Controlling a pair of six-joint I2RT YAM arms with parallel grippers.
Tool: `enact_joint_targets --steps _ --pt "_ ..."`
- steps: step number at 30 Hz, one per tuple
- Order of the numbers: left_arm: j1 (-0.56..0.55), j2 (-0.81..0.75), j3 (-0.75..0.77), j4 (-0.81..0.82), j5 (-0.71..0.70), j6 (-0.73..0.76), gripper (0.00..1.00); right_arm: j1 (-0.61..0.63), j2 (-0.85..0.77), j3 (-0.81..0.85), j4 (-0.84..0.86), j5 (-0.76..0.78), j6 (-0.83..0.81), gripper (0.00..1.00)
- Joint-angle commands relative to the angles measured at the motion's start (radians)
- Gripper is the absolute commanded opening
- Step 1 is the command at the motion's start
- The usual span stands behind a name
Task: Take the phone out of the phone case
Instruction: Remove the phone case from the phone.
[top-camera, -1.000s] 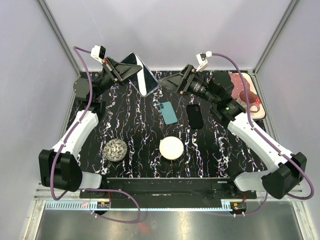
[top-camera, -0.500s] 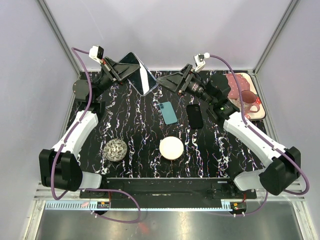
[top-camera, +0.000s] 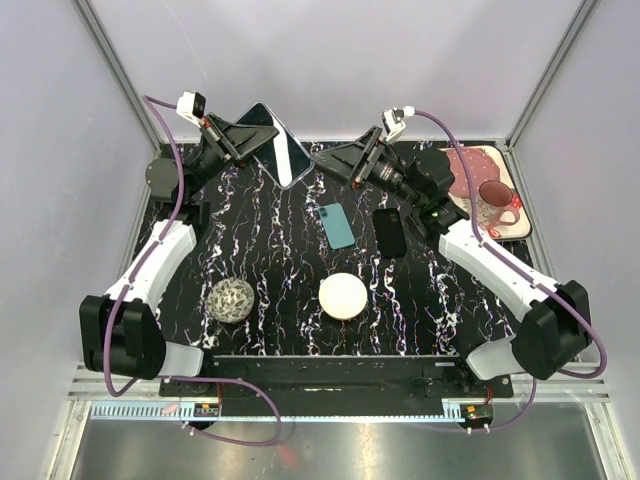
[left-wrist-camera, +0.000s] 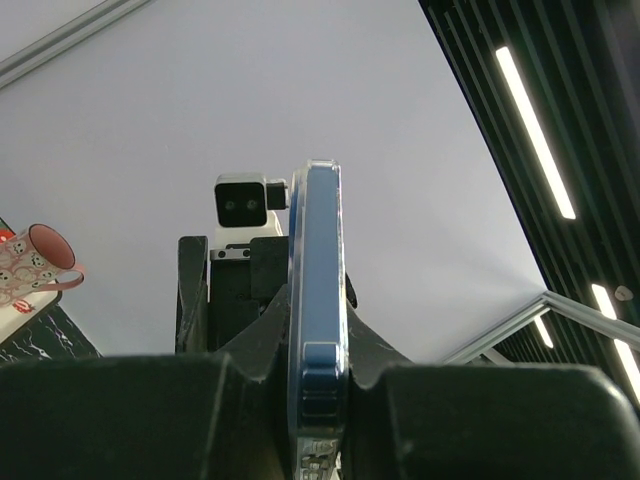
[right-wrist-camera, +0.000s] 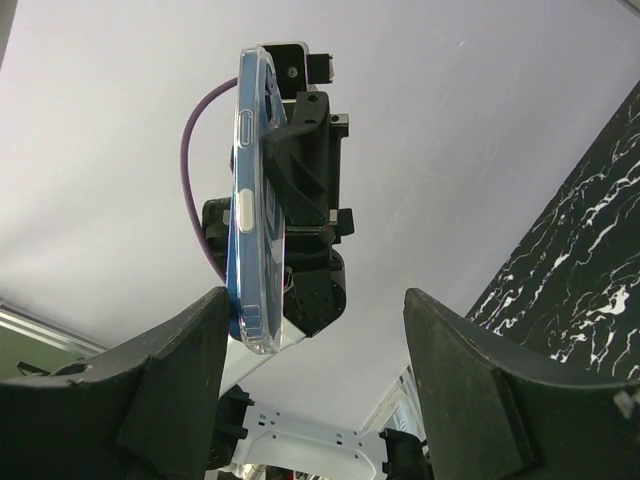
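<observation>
Holding the phone (top-camera: 276, 146) aloft in its phone case (right-wrist-camera: 244, 215), the left jaws stay clenched while the released right jaws shift closer, case still on.

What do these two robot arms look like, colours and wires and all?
Both match: white curved shells on the left arm and right arm, with black joints and bases. Each ends in a black wedge-shaped gripper, left gripper and right gripper, carrying a small white camera. A purple cable loops along each.

A robotics lab cell; plain grey panels (top-camera: 330, 60) in aluminium framing (top-camera: 110, 60) enclose a black marbled table (top-camera: 280, 250); ceiling strip lights (left-wrist-camera: 535, 130) overhead.
</observation>
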Motion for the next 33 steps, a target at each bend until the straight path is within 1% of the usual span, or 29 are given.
enact_joint_targets --steps 1,4,9,15,18,22,23,25,33 --pt "-0.037 -0.055 0.068 0.283 -0.048 -0.178 0.00 -0.005 0.100 -0.057 -0.175 0.019 -0.035 0.72" --pt "-0.034 -0.054 0.065 0.295 -0.053 -0.187 0.00 -0.005 0.119 -0.061 -0.139 -0.001 -0.004 0.72" --pt "-0.028 -0.055 0.063 0.303 -0.054 -0.190 0.00 -0.016 0.166 -0.107 -0.013 -0.044 0.095 0.72" --pt "-0.017 -0.052 0.066 0.323 -0.054 -0.204 0.00 -0.016 0.186 -0.132 0.020 -0.048 0.114 0.71" --pt "-0.017 -0.047 0.063 0.321 -0.050 -0.204 0.00 -0.016 0.178 -0.111 -0.035 -0.041 0.056 0.71" --pt "-0.017 -0.041 0.065 0.298 -0.039 -0.188 0.00 -0.005 0.166 -0.028 -0.221 -0.039 -0.071 0.72" --pt "-0.019 -0.040 0.062 0.298 -0.039 -0.187 0.00 -0.002 0.168 0.006 -0.242 -0.042 -0.108 0.72" --pt "-0.019 -0.037 0.063 0.300 -0.041 -0.187 0.00 0.004 0.183 0.032 -0.281 -0.068 -0.131 0.72" --pt "-0.020 -0.020 0.065 0.289 -0.025 -0.181 0.00 0.037 0.253 0.138 -0.316 -0.169 -0.197 0.72"
